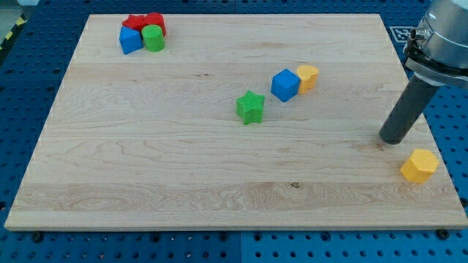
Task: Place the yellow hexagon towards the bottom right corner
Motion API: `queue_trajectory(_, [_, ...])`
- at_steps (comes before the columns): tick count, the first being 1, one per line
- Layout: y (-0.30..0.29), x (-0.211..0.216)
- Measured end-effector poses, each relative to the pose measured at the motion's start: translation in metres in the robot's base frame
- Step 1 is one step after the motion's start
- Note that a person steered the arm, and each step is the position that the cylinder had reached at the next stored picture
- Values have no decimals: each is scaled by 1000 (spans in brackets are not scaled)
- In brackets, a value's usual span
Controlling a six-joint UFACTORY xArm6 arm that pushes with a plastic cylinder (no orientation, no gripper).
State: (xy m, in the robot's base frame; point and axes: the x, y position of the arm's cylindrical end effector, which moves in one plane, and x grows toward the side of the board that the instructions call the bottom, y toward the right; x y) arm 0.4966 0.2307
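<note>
- Camera view shows you my tip [393,139] resting on the board near its right edge; it is a plain rod with no fingers, so it holds nothing and has nothing to open or close.
- You will find the yellow hexagon [419,166] just below and to the right of my tip, apart from it, already close to the bottom right corner.
- Judge the hexagon as a small, stiff, light block that should slide easily on the smooth wooden board [183,183]; there is nothing to grasp, so push on a flat side through its centre, or it may turn and slip off the rod.
- Mind the edges: the hexagon sits very near the right edge, and a push rightward could send it off. A little room remains towards the bottom edge.
- Elsewhere, the yellow block [307,76] touches the blue cube [285,85], with the green star [250,108] nearby mid-board.
- Far off in the top left corner sit the red block [145,22], blue block [130,40] and green block [153,38], well clear.
</note>
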Motion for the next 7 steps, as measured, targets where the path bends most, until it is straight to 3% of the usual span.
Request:
queue_trajectory(2, [4, 37])
queue_trajectory(3, [-21, 35])
queue_trajectory(5, [-207, 28])
queue_trajectory(6, [-287, -14])
queue_trajectory(7, [-307, -66])
